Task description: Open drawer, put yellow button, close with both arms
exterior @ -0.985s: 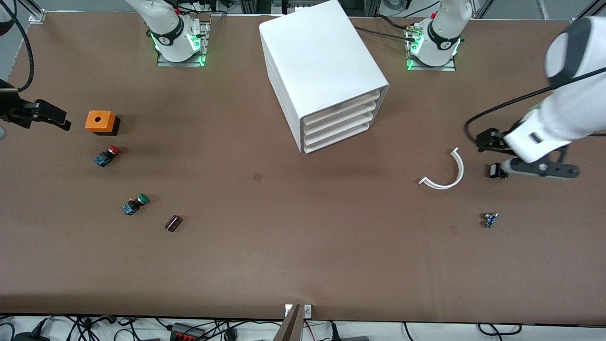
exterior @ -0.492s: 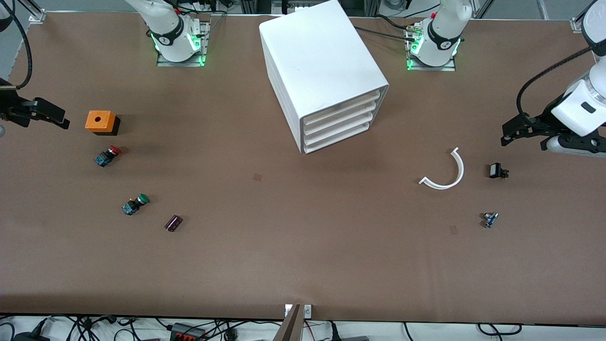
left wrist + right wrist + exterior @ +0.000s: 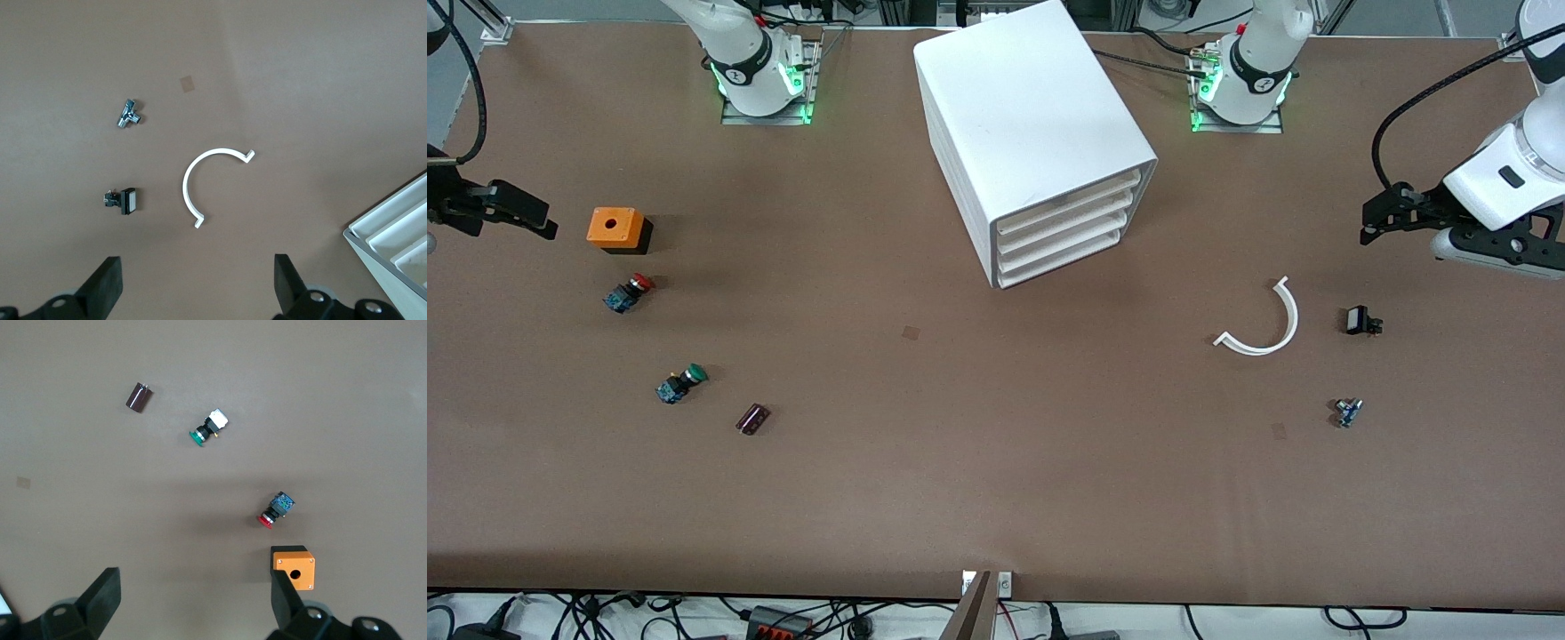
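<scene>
The drawer (image 3: 1069, 197), topmost in the white cabinet (image 3: 1024, 124) by the table's base-side edge, is closed. No yellow button is visible. The left gripper (image 3: 193, 287) hangs spread over its table end; the right gripper (image 3: 190, 603) likewise, empty.

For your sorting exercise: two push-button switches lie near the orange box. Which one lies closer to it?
The red-capped switch, just camera-side of the orange box. The green-capped switch lies nearer the camera, beside the dark capacitor.

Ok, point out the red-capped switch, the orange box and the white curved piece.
red-capped switch (image 3: 628, 292): front view, middle of its body.
orange box (image 3: 612, 227): front view, top face.
white curved piece (image 3: 1289, 322): front view, on the arc.
</scene>
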{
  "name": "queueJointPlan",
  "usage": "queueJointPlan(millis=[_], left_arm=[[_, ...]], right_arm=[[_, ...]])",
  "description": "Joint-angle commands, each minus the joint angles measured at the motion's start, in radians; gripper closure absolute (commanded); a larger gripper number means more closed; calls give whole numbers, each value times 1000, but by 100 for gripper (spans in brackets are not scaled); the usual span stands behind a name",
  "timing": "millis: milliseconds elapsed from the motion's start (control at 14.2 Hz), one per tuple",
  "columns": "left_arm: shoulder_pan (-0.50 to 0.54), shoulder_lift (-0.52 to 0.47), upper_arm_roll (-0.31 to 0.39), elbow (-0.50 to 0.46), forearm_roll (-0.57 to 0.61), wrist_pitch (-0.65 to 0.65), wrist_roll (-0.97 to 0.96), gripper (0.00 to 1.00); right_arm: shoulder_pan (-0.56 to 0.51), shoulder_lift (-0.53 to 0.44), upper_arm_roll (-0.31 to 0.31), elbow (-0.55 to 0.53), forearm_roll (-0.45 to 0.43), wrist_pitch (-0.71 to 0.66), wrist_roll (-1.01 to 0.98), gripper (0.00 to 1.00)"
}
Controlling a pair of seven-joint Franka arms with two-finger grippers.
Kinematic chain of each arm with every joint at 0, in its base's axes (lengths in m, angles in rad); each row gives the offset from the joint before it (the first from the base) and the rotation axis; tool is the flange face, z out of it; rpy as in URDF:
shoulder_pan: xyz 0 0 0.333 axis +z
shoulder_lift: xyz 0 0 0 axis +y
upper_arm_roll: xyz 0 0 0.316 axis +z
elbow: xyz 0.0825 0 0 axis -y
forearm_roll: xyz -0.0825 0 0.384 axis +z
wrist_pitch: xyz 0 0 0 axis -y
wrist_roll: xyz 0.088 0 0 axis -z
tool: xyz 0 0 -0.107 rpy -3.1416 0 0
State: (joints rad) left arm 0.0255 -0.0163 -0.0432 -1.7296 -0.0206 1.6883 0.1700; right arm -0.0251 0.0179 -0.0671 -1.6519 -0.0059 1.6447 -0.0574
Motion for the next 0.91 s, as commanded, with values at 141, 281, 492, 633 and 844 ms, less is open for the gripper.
queueJointPlan(millis=[141,281,492,633,844], left_arm=[[-12,9,3,30,17,-30,-21,0],[-15,9,3,30,17,-30,-21,0],[-16,9,2,32,17,-30,-24,0],[-16,9,2,32,17,-30,-23,0],[-16,9,0,32,17,-30,-23,0]], right_arm=[[5,-32,0,-31,-9,9,-18,0],[7,-32,1,-31,-9,7,-18,0],[5,-32,1,-31,-9,7,-18,0],[5,-32,1,-29,-9,7,-18,0],[5,-33,3,-29,-9,7,-18,0]])
